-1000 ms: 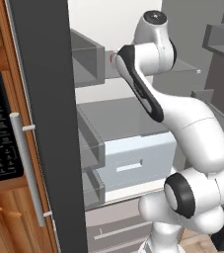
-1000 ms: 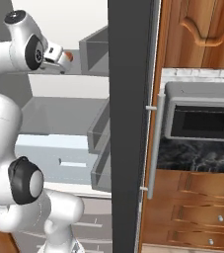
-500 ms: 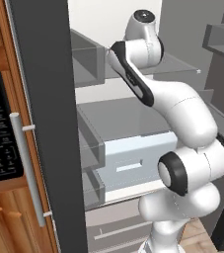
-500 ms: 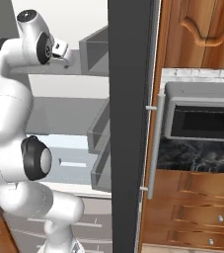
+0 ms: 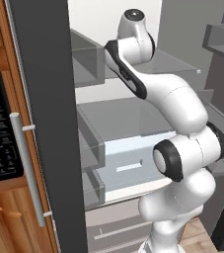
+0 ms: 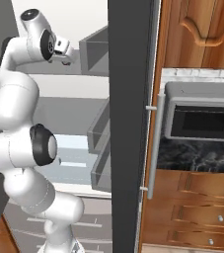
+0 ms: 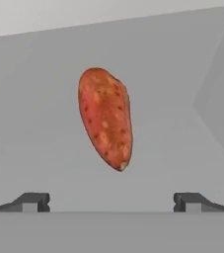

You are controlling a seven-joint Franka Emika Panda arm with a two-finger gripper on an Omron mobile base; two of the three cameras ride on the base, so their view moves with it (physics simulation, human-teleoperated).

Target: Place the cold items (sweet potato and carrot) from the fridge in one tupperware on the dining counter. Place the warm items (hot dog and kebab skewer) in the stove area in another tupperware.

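I've got the arm (image 5: 158,94) reaching into the open fridge (image 6: 84,99). The gripper (image 7: 111,201) is spread wide with nothing in it. The sweet potato (image 7: 105,117) lies on the grey fridge shelf (image 7: 182,148), around the middle, ahead of the fingertips (image 7: 32,201) and apart from them.

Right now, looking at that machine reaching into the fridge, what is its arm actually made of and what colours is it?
The arm is a chain of smooth, rounded glossy white segments, joined by dark, nearly black rings and round caps at the joints. No loose cables show. At its end the gripper has two small, dark grey, blocky finger tips, seen in the hand view.
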